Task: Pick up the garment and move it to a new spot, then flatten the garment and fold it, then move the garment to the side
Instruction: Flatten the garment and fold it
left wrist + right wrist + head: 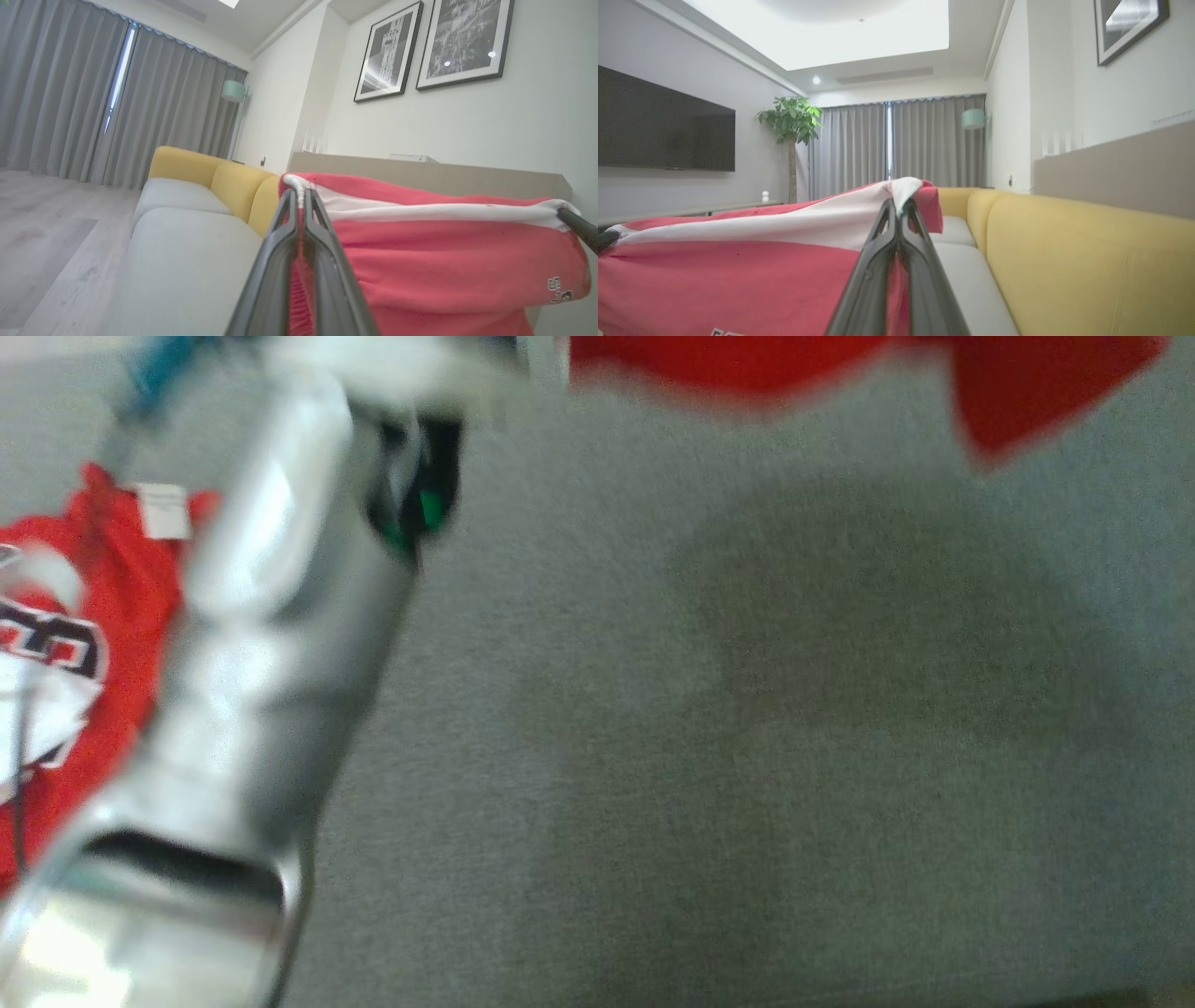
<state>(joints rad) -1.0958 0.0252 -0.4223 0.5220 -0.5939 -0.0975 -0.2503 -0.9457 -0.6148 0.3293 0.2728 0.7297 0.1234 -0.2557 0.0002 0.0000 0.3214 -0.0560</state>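
Observation:
A red garment [444, 261] with a white band and printed lettering hangs stretched in the air between both grippers. My left gripper [299, 193] is shut on one end of the white band. My right gripper [899, 205] is shut on the other end, where the garment [738, 275] spreads leftward. The other arm's dark fingertip [577, 224] pinches the far corner in the left wrist view. In the blurred head view, red cloth [84, 644] with a white tag and lettering lies at the left, more red cloth [1008, 383] shows along the top, and a pale forearm [252, 691] crosses the left side.
Below lies the grey sofa seat [747, 756]. Its yellow backrest [1087, 261] runs along the beige ledge [420, 172] by the wall. Wooden floor [42, 233], grey curtains [163, 107], a wall screen [663, 126] and a potted plant [790, 126] lie beyond.

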